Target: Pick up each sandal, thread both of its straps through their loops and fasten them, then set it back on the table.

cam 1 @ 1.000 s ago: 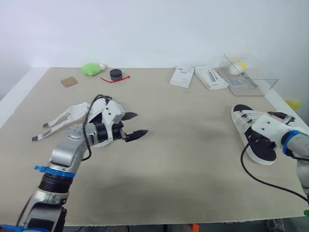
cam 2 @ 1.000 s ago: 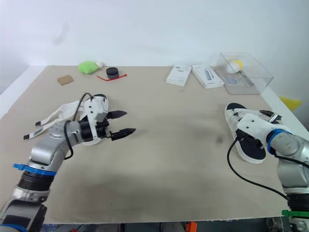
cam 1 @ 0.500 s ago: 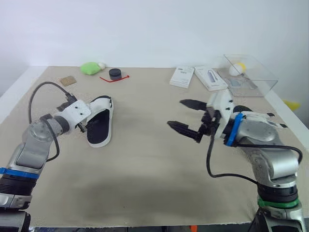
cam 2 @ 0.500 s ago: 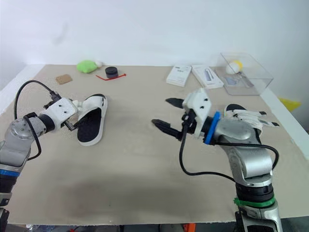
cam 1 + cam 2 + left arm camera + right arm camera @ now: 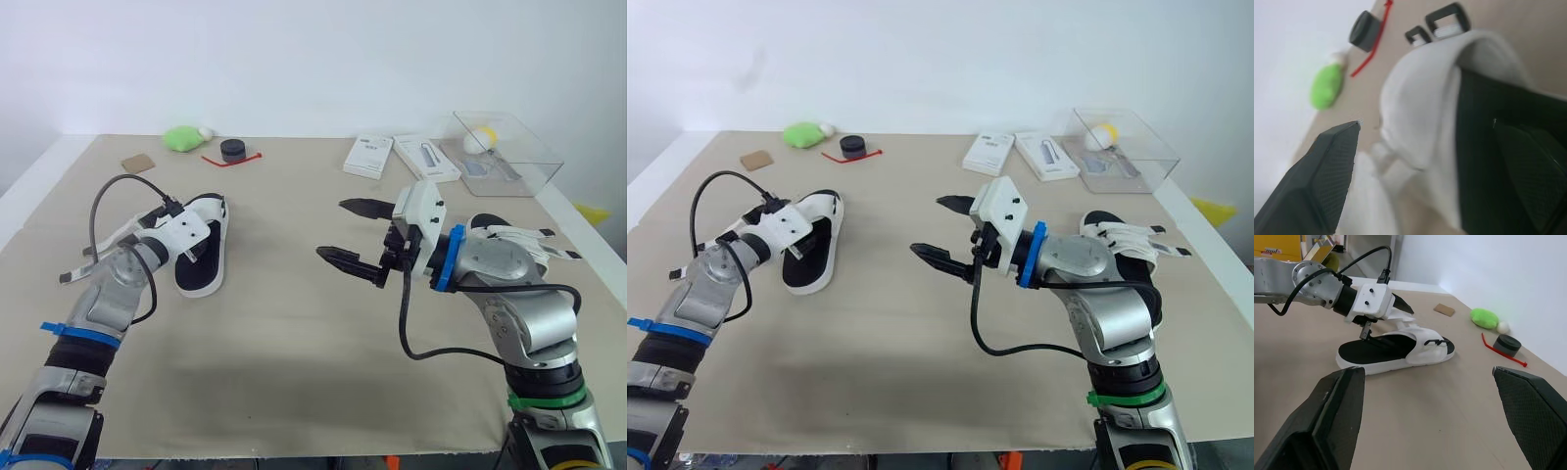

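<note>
Left gripper (image 5: 1385,321): fingers apart, straddling left sandal (image 5: 201,264), likely to lift it.
Right gripper (image 5: 333,228): spread wide above counter (image 5: 294,333), ready for straps.
Right sandal (image 5: 509,233): straps splayed, unfastened.

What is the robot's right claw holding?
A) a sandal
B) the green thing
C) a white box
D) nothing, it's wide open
D: the right gripper hovers over the table with its two fingers spread wide and nothing between them.
</note>
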